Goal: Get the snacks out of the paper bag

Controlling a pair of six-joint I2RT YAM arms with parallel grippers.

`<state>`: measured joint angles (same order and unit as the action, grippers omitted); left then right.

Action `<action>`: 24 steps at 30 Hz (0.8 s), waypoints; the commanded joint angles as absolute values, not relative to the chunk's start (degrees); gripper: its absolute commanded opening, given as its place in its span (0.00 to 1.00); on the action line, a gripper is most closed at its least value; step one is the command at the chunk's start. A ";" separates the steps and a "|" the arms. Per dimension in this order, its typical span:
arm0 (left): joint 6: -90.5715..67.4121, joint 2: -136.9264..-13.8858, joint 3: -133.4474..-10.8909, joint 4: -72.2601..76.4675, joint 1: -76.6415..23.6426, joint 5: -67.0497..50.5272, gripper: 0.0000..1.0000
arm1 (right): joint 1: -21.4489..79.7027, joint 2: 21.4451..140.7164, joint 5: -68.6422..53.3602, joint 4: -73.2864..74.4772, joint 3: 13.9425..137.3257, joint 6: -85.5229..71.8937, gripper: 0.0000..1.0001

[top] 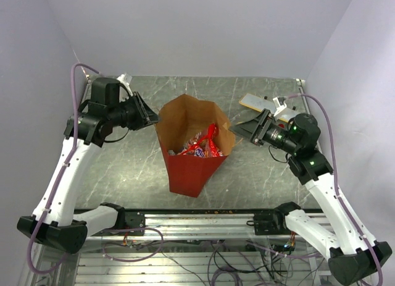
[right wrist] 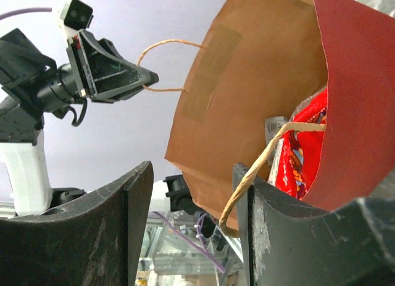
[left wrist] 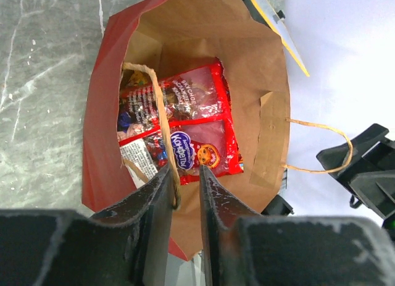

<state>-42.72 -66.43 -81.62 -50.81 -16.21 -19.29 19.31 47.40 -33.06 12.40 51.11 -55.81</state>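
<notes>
snacks point(top: 200, 147) inside bag point(top: 188, 168), standing mid-table. Left gripper point(left wrist: 185, 172) narrow, handle point(left wrist: 157, 94) cord loose in the gap; right gripper point(right wrist: 191, 168) half-wide, just outside the opposite rim. Risk: cord slips out and mouth sags shut; a hard clamp on thin paper tears or tips the bag

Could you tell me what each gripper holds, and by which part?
Left gripper: the loop handle of the paper bag runs between its parted fingers; a firm pinch cannot be told. Right gripper: open, holding nothing, the other handle against one finger.
</notes>
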 commanded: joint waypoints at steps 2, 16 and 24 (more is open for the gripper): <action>-44.41 -64.91 -80.59 -51.29 -15.73 -17.92 0.35 | 19.07 47.79 -33.95 -0.52 48.33 -57.98 0.52; -45.36 -60.46 -86.46 -64.69 -15.73 -7.16 0.76 | 19.12 55.49 -37.94 2.08 54.04 -51.98 0.00; -48.10 -59.33 -87.68 -62.12 -15.73 -11.99 0.99 | 18.95 57.69 -35.38 17.19 61.67 -46.12 0.00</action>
<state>-46.65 -58.48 -86.54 -63.83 -16.21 -9.19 19.29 57.69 -35.35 11.75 57.04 -49.60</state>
